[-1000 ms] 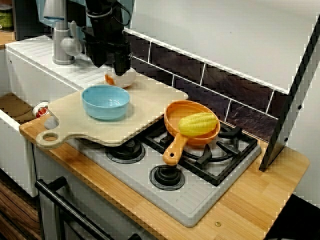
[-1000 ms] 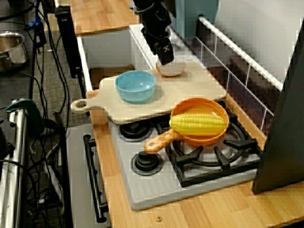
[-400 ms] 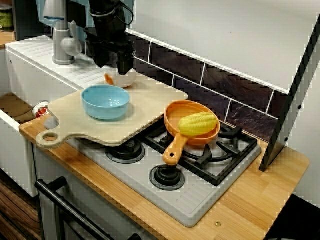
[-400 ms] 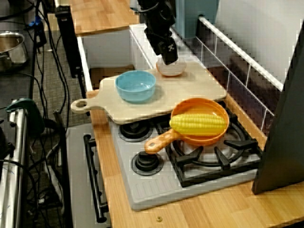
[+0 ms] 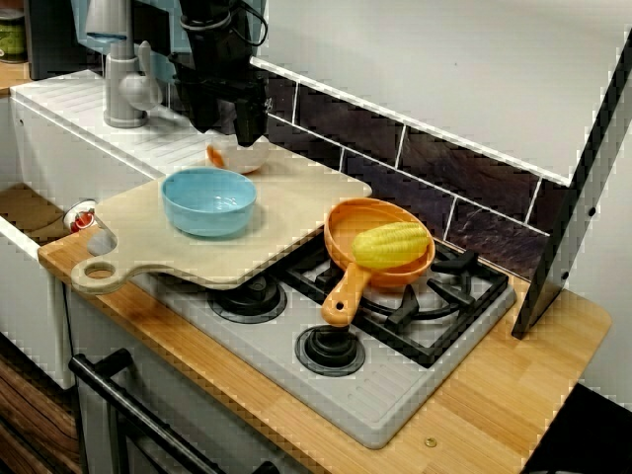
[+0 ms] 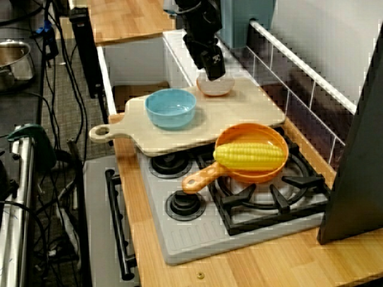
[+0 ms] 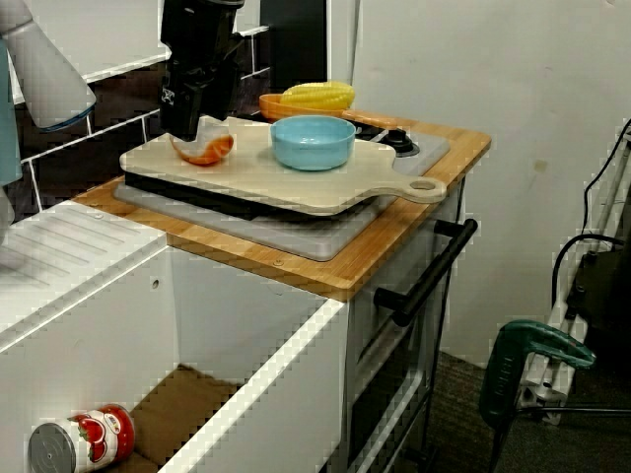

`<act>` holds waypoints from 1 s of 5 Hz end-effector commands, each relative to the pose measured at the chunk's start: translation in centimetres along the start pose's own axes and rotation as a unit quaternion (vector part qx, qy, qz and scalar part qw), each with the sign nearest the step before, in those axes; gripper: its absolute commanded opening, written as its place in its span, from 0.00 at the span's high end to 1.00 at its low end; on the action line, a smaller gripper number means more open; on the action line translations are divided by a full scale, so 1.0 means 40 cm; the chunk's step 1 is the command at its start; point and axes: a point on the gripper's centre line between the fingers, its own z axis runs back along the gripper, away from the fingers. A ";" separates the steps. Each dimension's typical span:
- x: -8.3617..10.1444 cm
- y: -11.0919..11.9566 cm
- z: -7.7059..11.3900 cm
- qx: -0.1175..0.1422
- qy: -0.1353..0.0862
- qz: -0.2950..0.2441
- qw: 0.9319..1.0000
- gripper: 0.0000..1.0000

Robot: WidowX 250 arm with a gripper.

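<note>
Locating the claw: what is its position? (Operator)
Directly above the small white-and-orange bowl, which sits at the far corner of the cutting board, behind the blue bowl. (Technician)
Jaw opening? (Operator)
Wide open, though the fingers read as one dark mass, and contact with the bowl is unclear. (Technician)

Blue bowl on board; corn in pan.

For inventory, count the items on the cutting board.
2: blue bowl, centre of cutting board; small white-and-orange dish at its far edge, beneath the hand. None seems hidden.
</note>
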 end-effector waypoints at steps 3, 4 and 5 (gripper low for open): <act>0.022 -0.009 0.028 0.005 -0.038 -0.025 0.999 0.00; 0.024 -0.008 0.014 0.011 -0.035 -0.023 0.999 0.00; 0.026 -0.006 0.005 0.013 -0.032 -0.020 0.999 0.00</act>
